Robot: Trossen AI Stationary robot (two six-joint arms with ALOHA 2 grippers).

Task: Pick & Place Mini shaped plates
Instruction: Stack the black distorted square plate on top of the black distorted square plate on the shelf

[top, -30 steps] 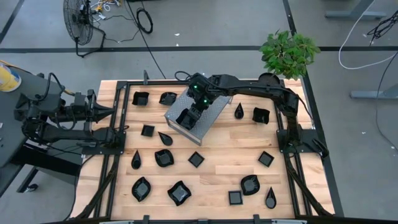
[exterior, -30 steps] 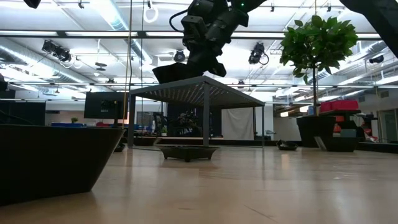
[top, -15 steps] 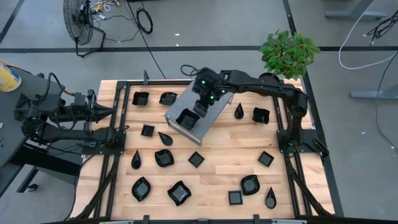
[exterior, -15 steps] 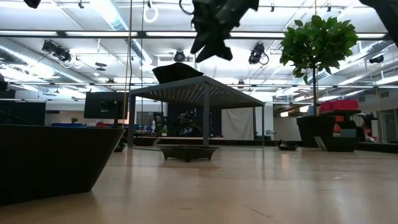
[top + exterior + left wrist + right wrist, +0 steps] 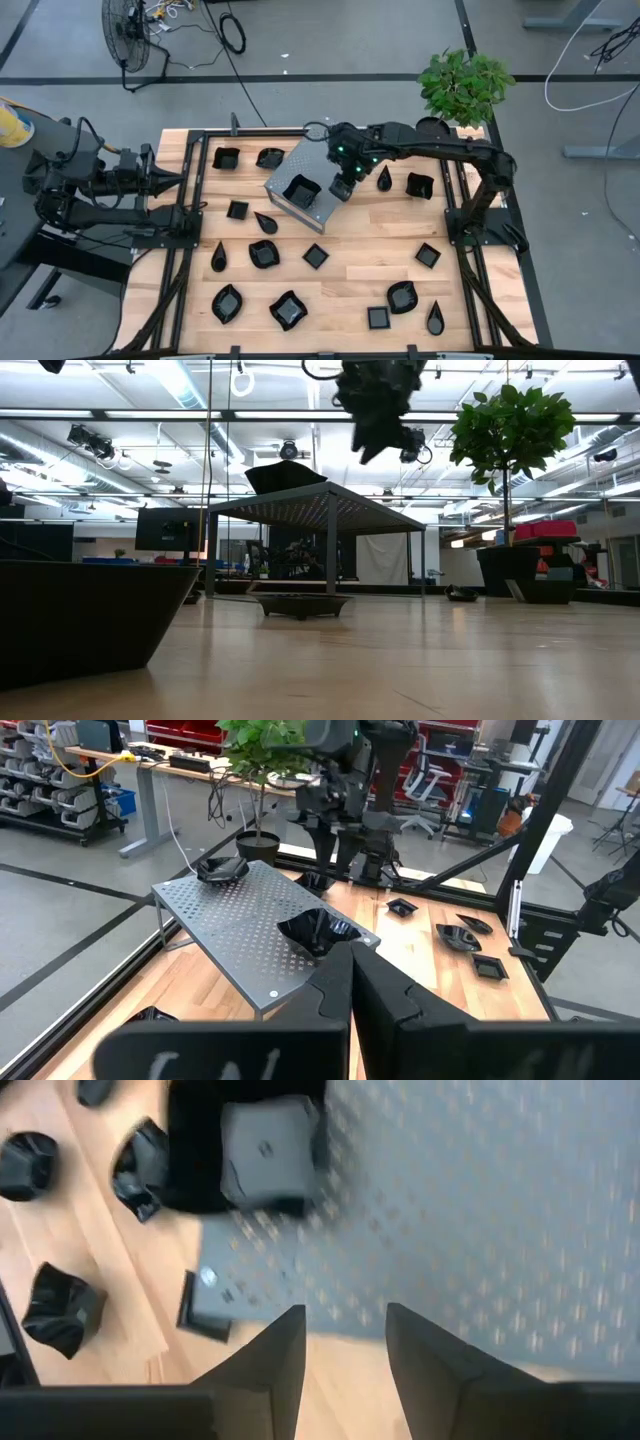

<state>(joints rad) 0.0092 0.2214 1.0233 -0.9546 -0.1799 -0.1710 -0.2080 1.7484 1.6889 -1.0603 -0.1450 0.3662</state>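
The right gripper [image 5: 343,188] hangs above the right edge of the grey perforated metal box [image 5: 325,172], which sits tilted near the worktop's [image 5: 345,285] far edge. Its jaws stand parted and hold nothing; the right wrist view shows bare box surface and worktop between the fingers [image 5: 275,1355]. In the low view the gripper [image 5: 372,445] is clear above the box top [image 5: 310,505].

One square mini plate [image 5: 299,190] rests on the near-left corner of the box top, well apart from the gripper. In the left wrist view a second dish [image 5: 222,868] appears to lie on the box's far end.

The other mini shaped plates [image 5: 288,310] are scattered over the worktop: two by the far-left corner, a teardrop [image 5: 385,179] and a square one [image 5: 420,185] just right of the box, and the rest spread toward the near edge.

The left gripper [image 5: 170,180] waits off the worktop's left edge, jaws closed and empty.
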